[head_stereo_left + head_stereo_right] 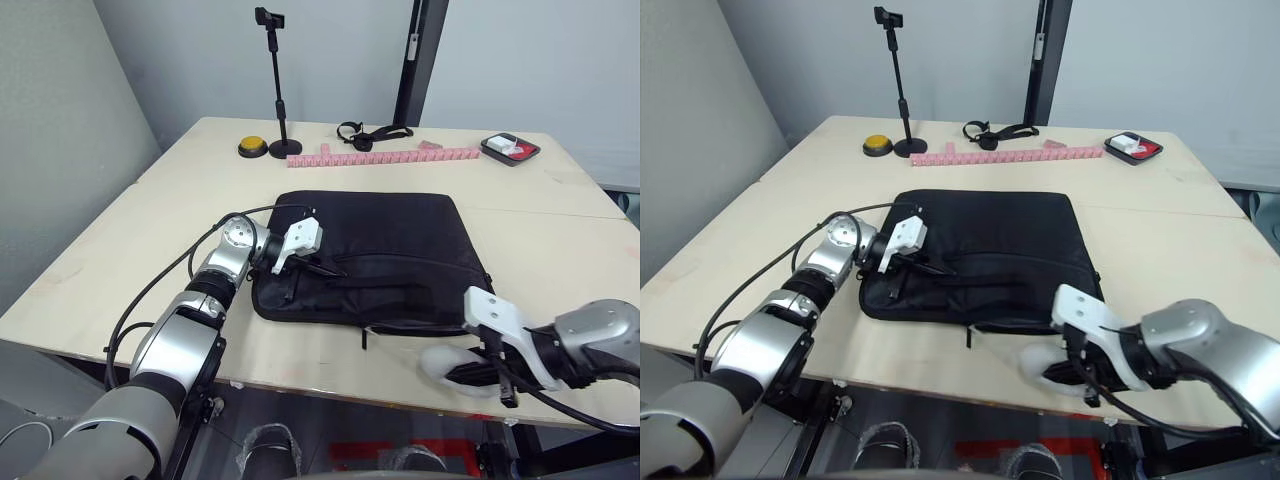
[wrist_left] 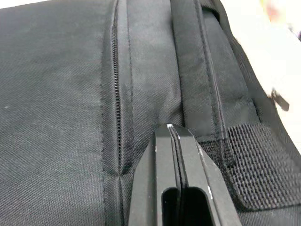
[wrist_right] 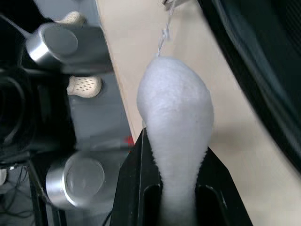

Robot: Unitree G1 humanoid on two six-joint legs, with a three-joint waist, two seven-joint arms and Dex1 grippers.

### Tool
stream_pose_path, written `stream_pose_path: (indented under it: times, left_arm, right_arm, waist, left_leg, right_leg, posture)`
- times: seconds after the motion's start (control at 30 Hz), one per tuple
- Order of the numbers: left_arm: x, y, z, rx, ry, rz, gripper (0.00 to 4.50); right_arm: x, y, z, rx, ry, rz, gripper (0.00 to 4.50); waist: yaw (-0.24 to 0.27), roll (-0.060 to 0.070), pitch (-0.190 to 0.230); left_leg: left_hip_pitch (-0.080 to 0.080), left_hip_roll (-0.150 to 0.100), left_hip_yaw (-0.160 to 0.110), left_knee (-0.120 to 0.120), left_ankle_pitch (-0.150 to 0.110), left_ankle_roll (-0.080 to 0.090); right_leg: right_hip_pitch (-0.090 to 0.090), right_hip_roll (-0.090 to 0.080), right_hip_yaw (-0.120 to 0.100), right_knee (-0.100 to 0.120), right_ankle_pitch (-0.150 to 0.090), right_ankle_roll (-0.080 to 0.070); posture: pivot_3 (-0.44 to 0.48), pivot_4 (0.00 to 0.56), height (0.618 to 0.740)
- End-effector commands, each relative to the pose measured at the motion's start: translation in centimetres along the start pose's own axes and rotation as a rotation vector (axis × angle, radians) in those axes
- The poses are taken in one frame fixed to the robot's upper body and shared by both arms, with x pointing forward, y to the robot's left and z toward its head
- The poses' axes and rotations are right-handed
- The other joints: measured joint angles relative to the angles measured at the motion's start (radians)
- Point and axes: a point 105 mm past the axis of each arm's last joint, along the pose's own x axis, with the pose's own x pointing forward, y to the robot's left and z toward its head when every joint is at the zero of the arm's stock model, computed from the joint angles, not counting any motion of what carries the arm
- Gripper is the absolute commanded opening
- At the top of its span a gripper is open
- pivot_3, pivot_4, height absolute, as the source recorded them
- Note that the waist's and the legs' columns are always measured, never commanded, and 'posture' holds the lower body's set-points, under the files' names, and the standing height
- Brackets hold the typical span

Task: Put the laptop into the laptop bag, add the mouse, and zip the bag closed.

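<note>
right now r end effector point(image 3: 176, 188) clamped on white mouse point(image 3: 175, 113), l end effector point(image 2: 175, 136) pinched together on laptop bag point(image 1: 380, 240).

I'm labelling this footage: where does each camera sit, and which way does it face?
Left and right eye views: on the head, looking down over the table; both arms show; both share the black bag.
Left wrist view: along the shut left gripper, resting on the bag's zipper beside a strap.
Right wrist view: along the right gripper, clamping the white mouse at the table's near edge.
</note>
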Motion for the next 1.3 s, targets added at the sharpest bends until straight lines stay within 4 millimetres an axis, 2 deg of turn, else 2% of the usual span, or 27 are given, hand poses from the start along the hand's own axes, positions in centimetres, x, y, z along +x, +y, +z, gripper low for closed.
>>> stream_pose_path:
  times: [0.03,0.13,0.27,0.47,0.6,0.77,0.93,1.07,1.3]
  left_arm:
    - [0.6,-2.1,-3.3,-0.08,0.122,-0.079,0.0]
    - [0.7,-2.0,-3.2,-0.08,0.121,-0.08,0.0]
    - [0.8,-1.9,-3.1,-0.078,0.12,-0.082,0.0]
    - [0.9,-2.0,-3.1,-0.078,0.12,-0.088,0.0]
    - [0.9,-2.0,-3.1,-0.078,0.122,-0.089,0.0]
    - [0.9,-2.0,-3.1,-0.078,0.117,-0.09,0.0]
    - [1.0,-2.9,-3.7,-0.055,0.148,-0.133,0.0]
    - [1.1,-3.6,-4.2,-0.038,0.171,-0.167,0.0]
    - [1.3,-3.7,-4.1,-0.033,0.169,-0.178,0.0]
  right_arm:
    - [-1.9,-0.9,-0.8,0.003,0.017,-0.084,0.01]
    - [-4.6,-3.1,-3.2,0.091,0.045,-0.209,0.01]
    - [-7.0,-4.8,-6.4,0.16,0.103,-0.309,0.01]
    - [-9.0,-6.6,-8.2,0.189,0.122,-0.396,0.01]
    - [-9.9,-9.8,-9.8,0.209,0.159,-0.559,0.01]
    - [-11.3,-13.7,-10.0,0.258,0.148,-0.766,0.01]
    - [-11.5,-15.4,-10.5,0.243,0.188,-0.845,0.01]
    - [-10.3,-15.8,-8.6,0.188,0.135,-0.839,0.01]
    - [-8.8,-16.8,-5.1,0.12,0.048,-0.886,0.01]
  waist:
    - [0.001,0.0,-0.001]
    - [0.004,0.0,-0.003]
    - [0.002,-0.001,-0.006]
    - [0.0,0.001,-0.007]
    - [-0.003,0.001,-0.008]
    - [-0.005,0.003,-0.009]
    - [-0.003,0.004,-0.01]
    - [-0.005,0.006,-0.011]
    - [-0.008,0.006,-0.012]
  left_leg:
    - [0.0,0.0,0.0,0.0,0.0,0.0]
    - [0.0,0.0,0.002,0.0,0.0,0.001]
    - [-0.001,-0.002,0.003,0.0,0.0,0.004]
    - [-0.002,-0.002,0.003,0.0,0.0,0.004]
    - [-0.002,-0.003,0.004,0.0,0.0,0.005]
    - [-0.002,-0.004,0.004,0.0,0.0,0.006]
    - [-0.002,-0.005,0.004,-0.001,0.0,0.006]
    - [-0.002,-0.005,0.005,-0.003,0.0,0.007]
    - [-0.001,-0.005,0.006,-0.004,0.0,0.007]
  right_leg:
    - [0.0,0.0,0.0,0.0,0.0,0.0]
    - [0.0,-0.001,-0.001,-0.001,-0.001,0.001]
    - [0.001,-0.003,0.0,-0.002,-0.001,0.001]
    - [0.001,-0.003,-0.001,-0.003,-0.001,0.002]
    - [0.001,-0.003,-0.001,-0.003,-0.001,0.002]
    - [0.001,-0.004,-0.001,-0.003,-0.001,0.001]
    - [0.001,-0.004,-0.002,-0.005,-0.001,0.001]
    - [0.001,-0.005,-0.001,-0.007,-0.001,0.001]
    - [0.002,-0.004,-0.001,-0.007,-0.001,0.001]
  posture:
    - [0.0,0.15,0.733]
    - [0.0,0.15,0.733]
    - [0.0,0.15,0.733]
    - [0.0,0.15,0.733]
    - [0.0,0.15,0.733]
    - [0.0,0.15,0.733]
    - [0.0,0.15,0.733]
    - [0.0,0.15,0.733]
    - [0.0,0.15,0.733]
